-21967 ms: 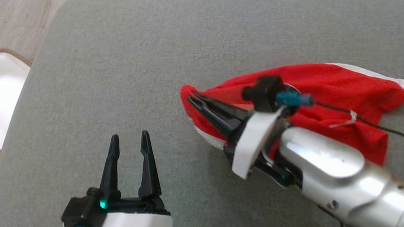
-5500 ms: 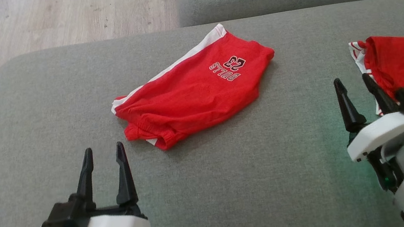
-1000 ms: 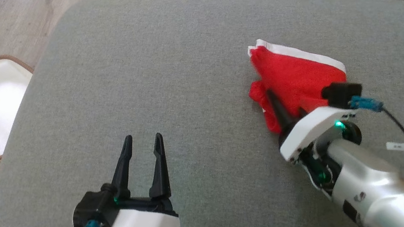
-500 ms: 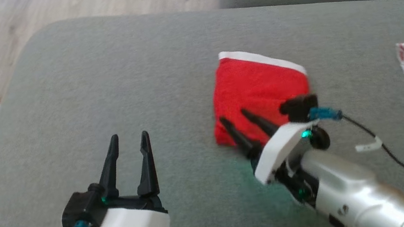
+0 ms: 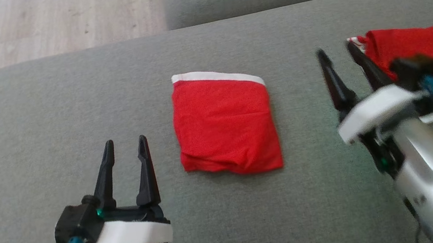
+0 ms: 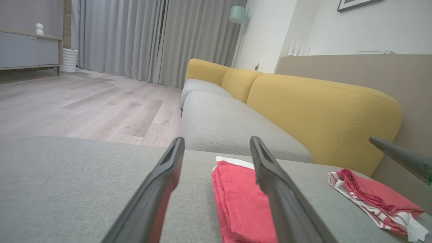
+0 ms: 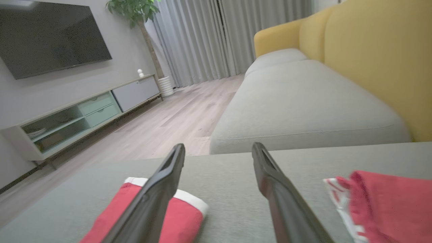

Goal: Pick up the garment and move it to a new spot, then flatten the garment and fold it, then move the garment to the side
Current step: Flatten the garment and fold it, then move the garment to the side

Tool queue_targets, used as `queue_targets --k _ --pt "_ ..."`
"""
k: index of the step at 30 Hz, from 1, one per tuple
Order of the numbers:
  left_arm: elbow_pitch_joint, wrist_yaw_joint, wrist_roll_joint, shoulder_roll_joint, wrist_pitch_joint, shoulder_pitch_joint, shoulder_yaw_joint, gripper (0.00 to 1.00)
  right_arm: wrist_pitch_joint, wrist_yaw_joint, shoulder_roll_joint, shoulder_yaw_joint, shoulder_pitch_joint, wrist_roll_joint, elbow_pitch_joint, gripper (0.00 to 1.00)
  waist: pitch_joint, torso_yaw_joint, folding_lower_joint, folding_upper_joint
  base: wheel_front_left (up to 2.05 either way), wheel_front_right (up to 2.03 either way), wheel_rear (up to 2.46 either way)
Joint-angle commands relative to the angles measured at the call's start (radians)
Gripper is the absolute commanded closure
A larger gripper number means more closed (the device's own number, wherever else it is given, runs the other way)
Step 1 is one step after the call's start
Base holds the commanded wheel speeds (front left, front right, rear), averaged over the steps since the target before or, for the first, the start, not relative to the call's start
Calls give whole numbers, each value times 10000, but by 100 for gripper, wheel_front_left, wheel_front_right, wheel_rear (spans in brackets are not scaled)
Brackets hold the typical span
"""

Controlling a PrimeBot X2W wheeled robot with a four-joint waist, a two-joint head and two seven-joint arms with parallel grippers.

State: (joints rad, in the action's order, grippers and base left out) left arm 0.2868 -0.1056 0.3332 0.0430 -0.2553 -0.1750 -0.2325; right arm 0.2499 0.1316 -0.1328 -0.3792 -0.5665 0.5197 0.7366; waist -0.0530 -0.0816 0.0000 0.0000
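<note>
Standing spread and empty: left fingers (image 5: 145, 169) lower left, right fingers (image 5: 335, 80) at right. Folded red garment (image 5: 226, 124) lies flat mid-frame between them, untouched, on grey cushion (image 5: 43, 125). Second red cloth (image 5: 426, 46) far right.

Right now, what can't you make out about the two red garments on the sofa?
Folded garment: underside hidden in the head view; near end cut by the left wrist view's bottom edge.
Second garment: cut by the head view's right edge, partly behind the blurred right gripper; type unclear.
</note>
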Motion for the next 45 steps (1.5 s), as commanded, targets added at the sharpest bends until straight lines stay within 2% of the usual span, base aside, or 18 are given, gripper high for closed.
queue_targets --k 1,5,10,14,19,24,32,45 --pt "-370 2 -116 72 -65 -275 370 0 116 -9 171 418 431 -636 -706 0 20 232 0 0 0 0 0" --pt "-449 4 -190 72 -65 -232 518 0 117 -9 452 1849 1689 -2313 -1965 0 36 431 0 0 0 0 0" --pt "-394 -60 -220 72 -65 8 697 0 117 -9 779 2793 3002 -3548 -3192 0 67 555 0 0 0 0 0" --pt "-396 -121 -255 72 -65 192 721 0 117 -9 820 2826 3648 -3341 -3658 0 80 532 0 0 0 0 0" --pt "-415 -155 -279 72 -65 99 573 0 118 -9 823 2717 3552 -3287 -3712 0 -68 337 0 0 0 0 0" --pt "-407 -184 -266 72 -65 -108 323 0 -69 -9 824 2455 3047 -3212 -3358 0 -370 -19 0 0 0 0 0" --pt "-270 -209 -173 72 -65 -340 -103 0 -872 -9 824 1723 2138 -2327 -2082 0 -917 -723 0 0 0 0 0" --pt "-71 -222 -10 72 -65 -838 -618 0 -1464 -9 825 542 615 -725 757 0 -1618 -1957 0 0 0 0 0"
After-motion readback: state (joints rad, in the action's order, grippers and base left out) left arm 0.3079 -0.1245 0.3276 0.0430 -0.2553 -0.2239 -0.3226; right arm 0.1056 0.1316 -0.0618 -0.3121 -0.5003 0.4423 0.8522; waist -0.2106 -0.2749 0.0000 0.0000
